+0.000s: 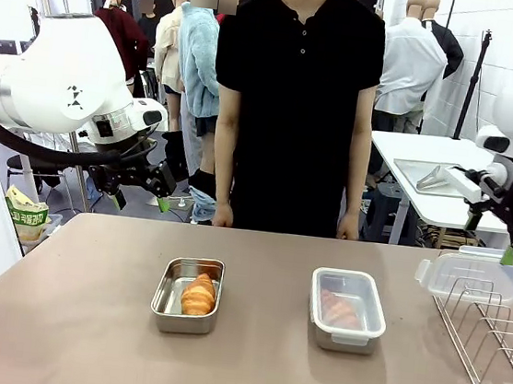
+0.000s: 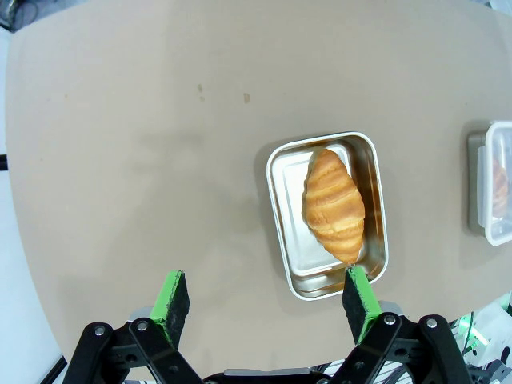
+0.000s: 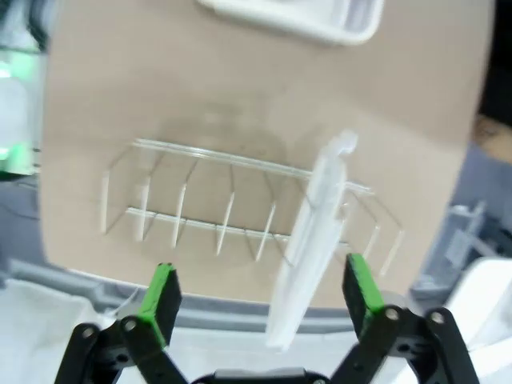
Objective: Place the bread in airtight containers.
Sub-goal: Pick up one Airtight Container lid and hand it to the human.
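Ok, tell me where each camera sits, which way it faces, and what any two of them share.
Front: between the arms, facing across the table at the person; both arms enter from the sides.
Left wrist: above the table, looking down at the bread in the open container; its own open left gripper shows.
Right wrist: looking down past its open right gripper at the wire rack holding a clear lid.
Shared: front and left wrist both show the lidded container.

— What sits on the bench (image 1: 84, 321)?
— An open tin (image 1: 186, 306) left of centre, with a bread roll (image 1: 198, 294) inside.
— And beside it?
— A lidded tin (image 1: 346, 310) to its right, apart from it. A wire rack (image 1: 491, 330) stands at the right edge.
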